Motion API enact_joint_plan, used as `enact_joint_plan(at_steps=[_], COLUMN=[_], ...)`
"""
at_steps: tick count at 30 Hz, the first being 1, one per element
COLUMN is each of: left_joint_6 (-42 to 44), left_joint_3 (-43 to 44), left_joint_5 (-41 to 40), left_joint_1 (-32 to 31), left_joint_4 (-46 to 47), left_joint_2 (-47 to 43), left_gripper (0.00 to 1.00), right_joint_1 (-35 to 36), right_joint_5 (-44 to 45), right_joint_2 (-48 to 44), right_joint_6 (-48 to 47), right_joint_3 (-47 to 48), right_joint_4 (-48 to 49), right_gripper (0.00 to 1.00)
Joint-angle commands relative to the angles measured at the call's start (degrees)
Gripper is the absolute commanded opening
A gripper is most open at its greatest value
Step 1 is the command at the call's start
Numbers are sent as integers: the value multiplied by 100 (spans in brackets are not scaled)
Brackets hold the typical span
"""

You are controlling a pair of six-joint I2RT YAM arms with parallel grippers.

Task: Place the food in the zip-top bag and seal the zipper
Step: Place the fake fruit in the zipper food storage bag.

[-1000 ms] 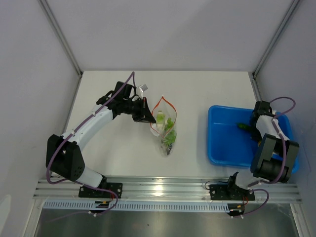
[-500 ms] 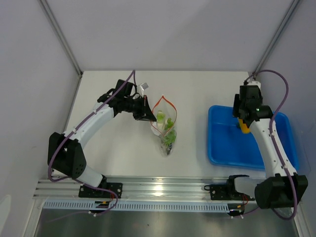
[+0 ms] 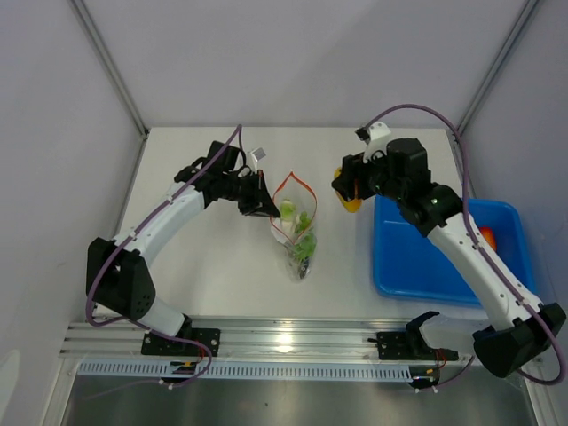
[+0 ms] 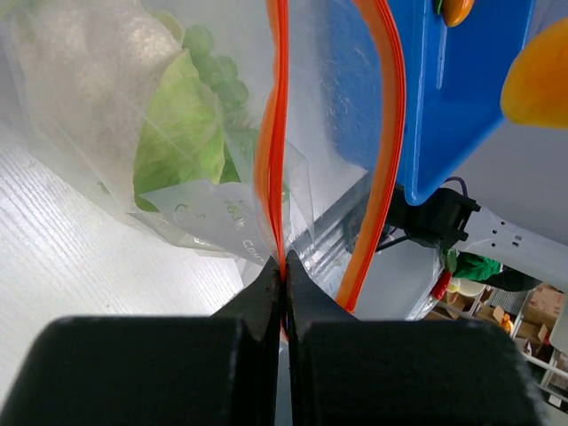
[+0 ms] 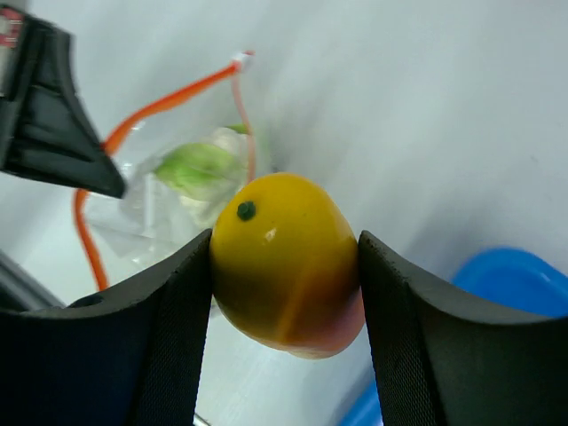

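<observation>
The clear zip-top bag (image 3: 300, 232) lies mid-table with green leafy food (image 4: 182, 124) inside and its orange-red zipper (image 3: 297, 182) spread open. My left gripper (image 3: 264, 206) is shut on the near zipper strip (image 4: 273, 169) and holds that side of the mouth up. My right gripper (image 3: 348, 197) is shut on a yellow-orange toy fruit (image 5: 284, 264) and holds it in the air between the bag and the blue tray (image 3: 417, 275). In the right wrist view the bag (image 5: 177, 191) shows beyond the fruit.
The blue tray at the right holds an orange-red piece (image 3: 486, 237) near its far right wall. White enclosure walls ring the table. A metal rail (image 3: 293, 342) runs along the near edge.
My right arm has lifted the yellow-orange fruit out of the blue tray and swung it left toward the bag. My left gripper has kept its hold on the zipper.
</observation>
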Motion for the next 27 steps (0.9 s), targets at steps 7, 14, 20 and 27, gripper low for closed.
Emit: enact_joint_plan(at_steps=[7,14,20,27], left_joint_6=[111,111,84,67], left_joint_3=[297,332,376,543], left_joint_5=[-76,-76,-75,-40], left_joint_1=[31,31,31,22], left_joint_4=[-151,-247,-256,-274], left_joint_2=[-129,-216,-287,-234], left_gripper=[0,1,1,1], right_joint_1=[935,1270,1349,1393], right_joint_5=[-883,-989,-998,-867], right_joint_2=[944,1349,1454,1428], right_joint_6=[213,292,468,591], right_joint_3=[544,614,474,140], right_joint_4=[1680,2093,2200,2068], right_gripper=[16,16,17,26])
